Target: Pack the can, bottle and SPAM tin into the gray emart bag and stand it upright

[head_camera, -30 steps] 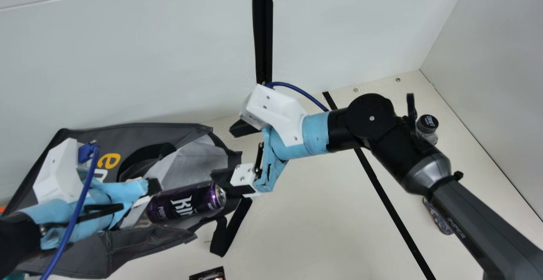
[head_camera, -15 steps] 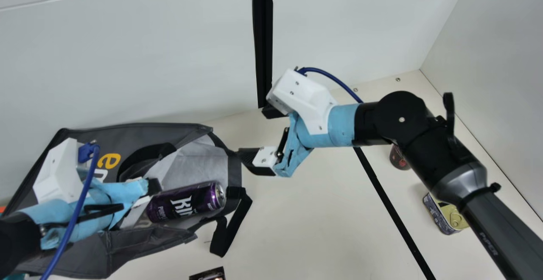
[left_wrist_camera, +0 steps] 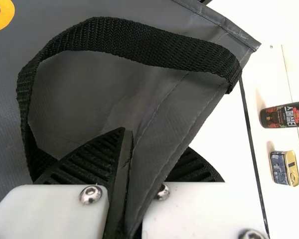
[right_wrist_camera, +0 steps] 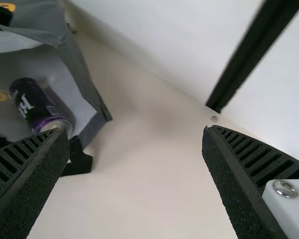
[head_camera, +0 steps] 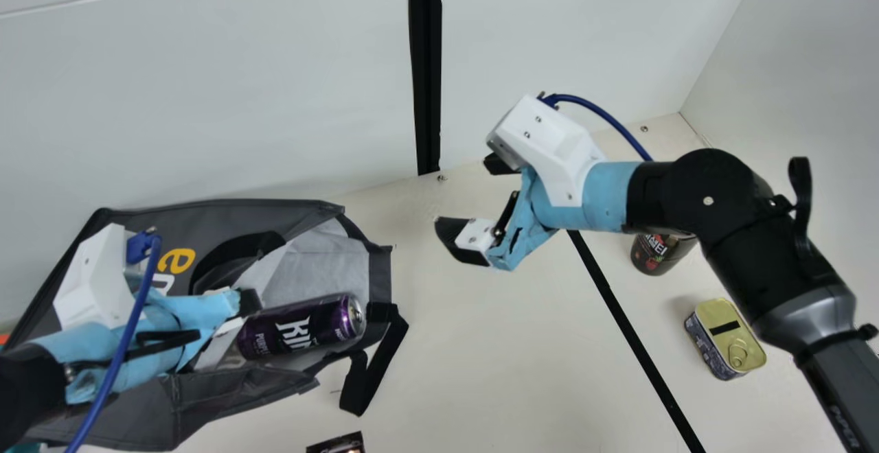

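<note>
In the main view my left gripper [head_camera: 237, 312] is at the mouth of the gray bag [head_camera: 137, 408], which lies on its side; in the left wrist view, the left gripper [left_wrist_camera: 127, 184] is shut on the bag's edge. The purple can [head_camera: 302, 327] lies inside the bag's opening. My right gripper [head_camera: 474, 199] hangs right of the bag, and in the right wrist view the right gripper [right_wrist_camera: 137, 144] is open with nothing between its fingers. The bottle [head_camera: 656, 252] stands at the right, partly behind the right arm. Nearer the front is the SPAM tin [head_camera: 726, 338].
A black strap handle [head_camera: 374, 364] trails from the bag onto the cream table [head_camera: 508, 343]. A small dark object [head_camera: 336, 445] lies at the front edge of the view. White walls rise behind and at the right.
The right gripper has moved right, away from the bag. The arm's shift has uncovered the tin and part of the bottle. My left arm has stayed still.
</note>
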You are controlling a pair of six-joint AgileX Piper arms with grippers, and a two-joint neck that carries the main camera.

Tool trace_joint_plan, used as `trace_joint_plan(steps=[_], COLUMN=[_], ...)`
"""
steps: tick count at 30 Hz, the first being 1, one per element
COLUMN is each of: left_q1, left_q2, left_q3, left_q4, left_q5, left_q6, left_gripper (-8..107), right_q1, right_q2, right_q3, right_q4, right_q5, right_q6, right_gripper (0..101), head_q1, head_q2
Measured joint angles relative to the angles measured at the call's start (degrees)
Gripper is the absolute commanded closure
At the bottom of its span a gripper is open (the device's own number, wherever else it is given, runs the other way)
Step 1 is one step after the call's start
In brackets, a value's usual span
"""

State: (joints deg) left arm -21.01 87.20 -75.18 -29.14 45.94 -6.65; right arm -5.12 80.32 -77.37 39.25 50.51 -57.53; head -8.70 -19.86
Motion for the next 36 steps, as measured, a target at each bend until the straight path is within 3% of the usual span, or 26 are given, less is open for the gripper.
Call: trace_joint_plan(steps=[19, 36], left_q1=[0.0, 0.0], left_q2=[0.0, 0.0], left_q3=[0.0, 0.0], left_q4=[0.0, 0.0], left_q5=[0.0, 0.0], left_q6=[0.0, 0.0], left_gripper=[107, 107], right_q1=[-6.73, -8.37], right_q2=[-6.55, -12.97], right_q3=[-1.31, -3.96], right_q4=[-11.42, -25.34], right_q5=[2.74, 6.9], right_q6=[6.63, 20.34], right_gripper=[6, 6], head_q1=[0.0, 0.0], head_q2=[0.0, -0.09])
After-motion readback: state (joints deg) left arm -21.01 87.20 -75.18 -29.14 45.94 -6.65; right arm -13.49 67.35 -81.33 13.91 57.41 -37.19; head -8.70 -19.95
